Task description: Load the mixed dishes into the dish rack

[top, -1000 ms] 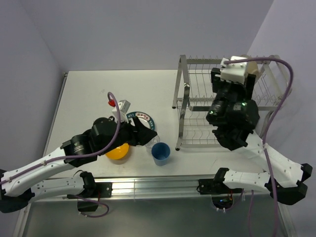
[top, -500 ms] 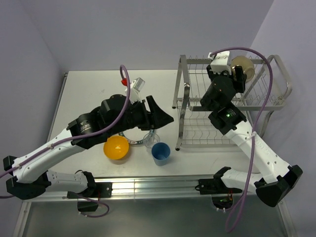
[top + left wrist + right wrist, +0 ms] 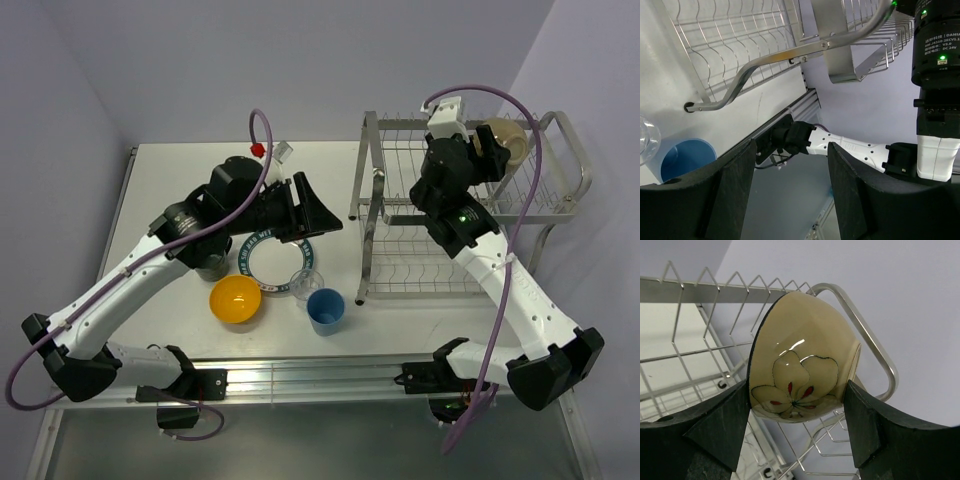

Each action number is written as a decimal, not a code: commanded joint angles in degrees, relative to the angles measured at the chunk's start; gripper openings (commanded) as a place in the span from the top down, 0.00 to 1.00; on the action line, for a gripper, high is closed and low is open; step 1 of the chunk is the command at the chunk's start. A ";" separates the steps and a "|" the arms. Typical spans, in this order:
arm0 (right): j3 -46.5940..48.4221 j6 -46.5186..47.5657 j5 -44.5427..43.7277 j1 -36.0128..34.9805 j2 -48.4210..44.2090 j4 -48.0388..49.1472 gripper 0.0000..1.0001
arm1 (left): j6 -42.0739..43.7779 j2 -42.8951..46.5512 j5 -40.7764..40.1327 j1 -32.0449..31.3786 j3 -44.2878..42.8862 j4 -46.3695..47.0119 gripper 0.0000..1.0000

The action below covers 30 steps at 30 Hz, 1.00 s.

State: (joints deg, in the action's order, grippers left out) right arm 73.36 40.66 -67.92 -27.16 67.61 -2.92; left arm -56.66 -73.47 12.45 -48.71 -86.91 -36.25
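The right gripper (image 3: 797,392) clamps the one beige bowl (image 3: 800,355), tipped on edge over the dish rack's (image 3: 372,180) top tier. The left gripper (image 3: 792,147) gapes empty left of the rack. Also left of it stand one orange bowl (image 3: 236,299), blue tumbler (image 3: 326,308), glass (image 3: 306,283), plate (image 3: 262,265) and mug (image 3: 212,267), all on a white table (image 3: 170,190) with lilac walls (image 3: 250,70) behind.

A robot lab: a left arm (image 3: 120,290) and a right arm (image 3: 515,295) bolted to an aluminium rail (image 3: 300,378) along a white surface (image 3: 180,190), with bare lavender walls (image 3: 250,70) around.
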 commanded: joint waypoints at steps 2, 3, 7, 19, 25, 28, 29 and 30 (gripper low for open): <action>2.58 2.75 -0.55 2.01 -2.57 -2.62 1.00 | 1.29 -1.41 7.68 1.86 -1.85 3.46 0.36; 2.57 2.49 -0.11 2.54 -2.92 -4.19 1.00 | 1.38 -1.58 8.20 2.12 -1.86 3.55 0.36; 1.79 1.96 -0.28 3.87 -4.15 -5.52 1.00 | 1.56 -2.29 10.22 3.35 -1.94 3.82 0.36; -2.52 0.56 2.70 7.11 -6.09 -9.74 1.00 | 2.61 -2.73 11.81 6.25 -2.12 -1.19 0.37; -2.79 -1.99 5.43 9.22 -4.78 -11.05 1.00 | 3.66 -2.90 12.69 7.84 -2.73 -3.38 0.37; -2.00 -2.96 5.52 9.49 -3.64 -11.58 1.00 | 4.28 -3.17 13.21 8.80 -3.35 -4.35 0.37; -1.73 -3.31 5.43 9.58 -3.28 -12.02 1.00 | 4.54 -3.43 13.39 9.07 -3.52 -5.31 0.37; -1.56 -3.92 5.34 9.58 -3.10 -12.20 1.00 | 4.63 -3.52 13.57 9.68 -3.70 -5.84 0.37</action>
State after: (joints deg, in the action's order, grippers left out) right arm 71.16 40.07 -62.52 -18.59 63.37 -12.47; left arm -54.08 -76.77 24.27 -40.18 -87.64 -40.64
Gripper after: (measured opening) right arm 0.760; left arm 0.630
